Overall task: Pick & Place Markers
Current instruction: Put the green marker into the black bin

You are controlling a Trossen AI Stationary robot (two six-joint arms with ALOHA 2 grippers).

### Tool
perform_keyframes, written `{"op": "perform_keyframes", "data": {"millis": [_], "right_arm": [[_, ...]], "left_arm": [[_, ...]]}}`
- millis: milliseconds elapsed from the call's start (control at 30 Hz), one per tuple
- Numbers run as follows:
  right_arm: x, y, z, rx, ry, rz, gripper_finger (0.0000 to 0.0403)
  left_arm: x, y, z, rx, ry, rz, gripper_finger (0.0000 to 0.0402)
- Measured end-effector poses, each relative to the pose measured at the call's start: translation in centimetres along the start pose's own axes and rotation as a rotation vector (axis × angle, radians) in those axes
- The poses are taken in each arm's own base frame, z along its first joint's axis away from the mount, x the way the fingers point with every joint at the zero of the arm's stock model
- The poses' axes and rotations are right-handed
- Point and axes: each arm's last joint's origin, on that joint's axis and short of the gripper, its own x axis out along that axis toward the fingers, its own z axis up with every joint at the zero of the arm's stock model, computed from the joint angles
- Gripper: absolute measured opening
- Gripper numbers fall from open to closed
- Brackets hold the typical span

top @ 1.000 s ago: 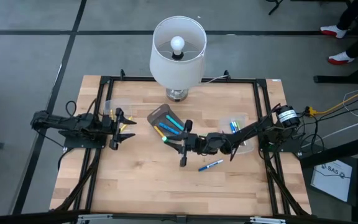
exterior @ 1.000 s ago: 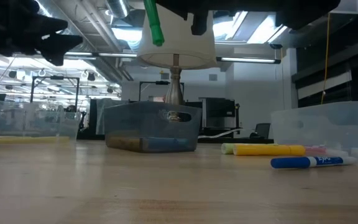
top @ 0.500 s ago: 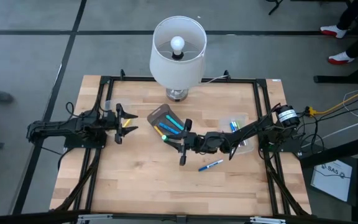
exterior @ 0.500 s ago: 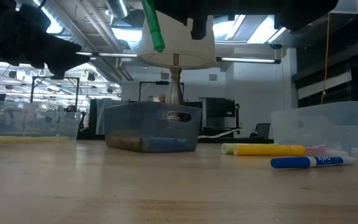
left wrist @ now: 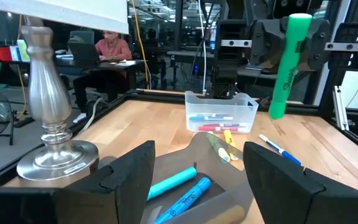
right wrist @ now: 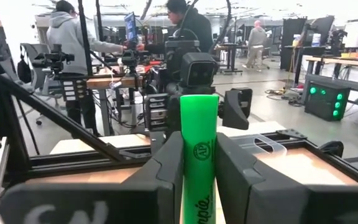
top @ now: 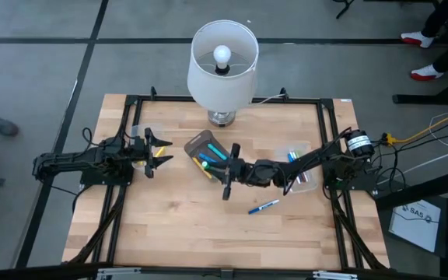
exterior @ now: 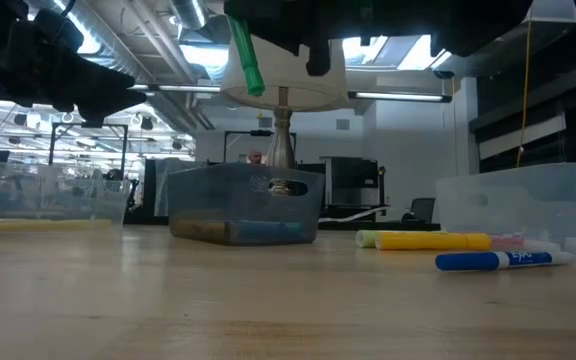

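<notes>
Left wrist view: right end effector point(left wrist: 289, 59) grips green Sharpie highlighter point(left wrist: 286, 65).

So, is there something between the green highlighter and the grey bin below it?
Nothing visible: the right end effector holds the green highlighter in open air above the grey bin.

A green marker point(right wrist: 199, 163) stands upright, clamped above the surface's middle; a blue marker point(top: 264, 207) lies toward the front edge.
</notes>
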Motion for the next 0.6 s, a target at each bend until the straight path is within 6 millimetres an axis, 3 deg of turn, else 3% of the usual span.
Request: {"op": "perform_keyframes", "data": {"millis": [333, 600], "right_arm": [[1.4, -0.8, -0.2, -0.001, 0.179, -0.139, 0.0067], [3.5, -0.3, 3.1, -0.077, 0.275, -0.155, 0.0068]], "left_arm": [[0.0, 0.0, 0.0, 0.0, 0.0, 0.0, 0.024], [0.0, 0.0, 0.0, 0.001, 0.001, 0.0, 0.0242]]}}
